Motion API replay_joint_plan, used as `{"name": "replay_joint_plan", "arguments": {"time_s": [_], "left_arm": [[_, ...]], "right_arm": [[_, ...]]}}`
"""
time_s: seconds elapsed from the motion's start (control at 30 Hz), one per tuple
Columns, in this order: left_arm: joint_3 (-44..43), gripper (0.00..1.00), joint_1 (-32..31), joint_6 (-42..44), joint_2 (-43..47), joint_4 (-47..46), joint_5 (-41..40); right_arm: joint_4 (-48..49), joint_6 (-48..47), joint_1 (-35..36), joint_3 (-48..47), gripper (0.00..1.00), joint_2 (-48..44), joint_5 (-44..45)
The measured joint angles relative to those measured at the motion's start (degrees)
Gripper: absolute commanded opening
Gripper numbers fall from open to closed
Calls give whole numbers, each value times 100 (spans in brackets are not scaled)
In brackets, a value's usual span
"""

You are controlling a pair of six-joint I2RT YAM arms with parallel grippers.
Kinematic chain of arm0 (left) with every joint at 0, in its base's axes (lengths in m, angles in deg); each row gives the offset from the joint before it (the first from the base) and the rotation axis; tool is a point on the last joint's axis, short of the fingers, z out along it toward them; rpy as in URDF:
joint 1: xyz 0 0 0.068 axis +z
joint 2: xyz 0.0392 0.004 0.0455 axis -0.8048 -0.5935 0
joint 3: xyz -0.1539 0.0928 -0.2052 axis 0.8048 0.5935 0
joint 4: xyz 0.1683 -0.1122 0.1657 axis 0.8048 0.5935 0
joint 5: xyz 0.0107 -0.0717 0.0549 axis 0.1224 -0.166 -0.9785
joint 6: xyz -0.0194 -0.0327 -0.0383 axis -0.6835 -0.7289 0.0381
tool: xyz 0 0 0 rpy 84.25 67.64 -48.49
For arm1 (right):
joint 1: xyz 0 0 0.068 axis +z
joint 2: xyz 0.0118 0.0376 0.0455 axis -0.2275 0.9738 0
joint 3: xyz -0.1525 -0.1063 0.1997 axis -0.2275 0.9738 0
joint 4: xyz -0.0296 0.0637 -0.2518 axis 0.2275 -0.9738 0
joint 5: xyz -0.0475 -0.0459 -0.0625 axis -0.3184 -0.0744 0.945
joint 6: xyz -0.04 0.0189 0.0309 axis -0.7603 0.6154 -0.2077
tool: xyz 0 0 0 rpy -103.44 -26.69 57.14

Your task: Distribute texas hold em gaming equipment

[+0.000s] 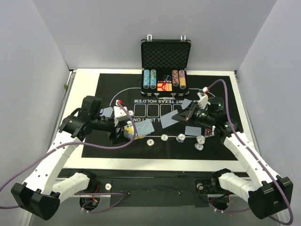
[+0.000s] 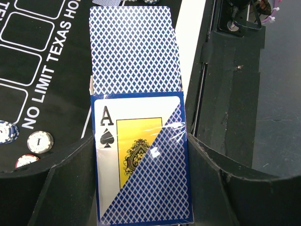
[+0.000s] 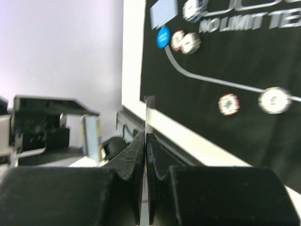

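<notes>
Left wrist view: the left gripper is closed snug against both sides of a blue-bordered card pack with an ace of spades on its face. It is held flat like a dealer's stock, I'd say, so a blue-backed card juts forward for taking. The right gripper is pinched fully together on one thin white-edged card, edge up above the black printed mat, probably bound for a seat. Striped-edge poker chips line the mat's near side.

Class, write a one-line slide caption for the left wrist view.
Left fingers hold an ace-of-spades card pack, with a blue-backed card jutting ahead over the black mat edge.
</notes>
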Motion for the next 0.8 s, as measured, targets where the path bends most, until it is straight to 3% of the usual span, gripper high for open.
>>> {"name": "replay_joint_plan", "arguments": {"time_s": [0.23,0.4,0.57,0.8], "left_arm": [[0,0,0,0,17,2,4],[0,0,0,0,17,2,20],[0,0,0,0,22,0,42],[0,0,0,-7,28,0,66]], "right_arm": [[-74,-175,-1316,717,0,-142,81],[-472,-675,-1895,944,0,24,647],[-518,-966,-2057,1362,0,229,1648],[-208,-1088,-2055,1425,0,1023,2396]]}}
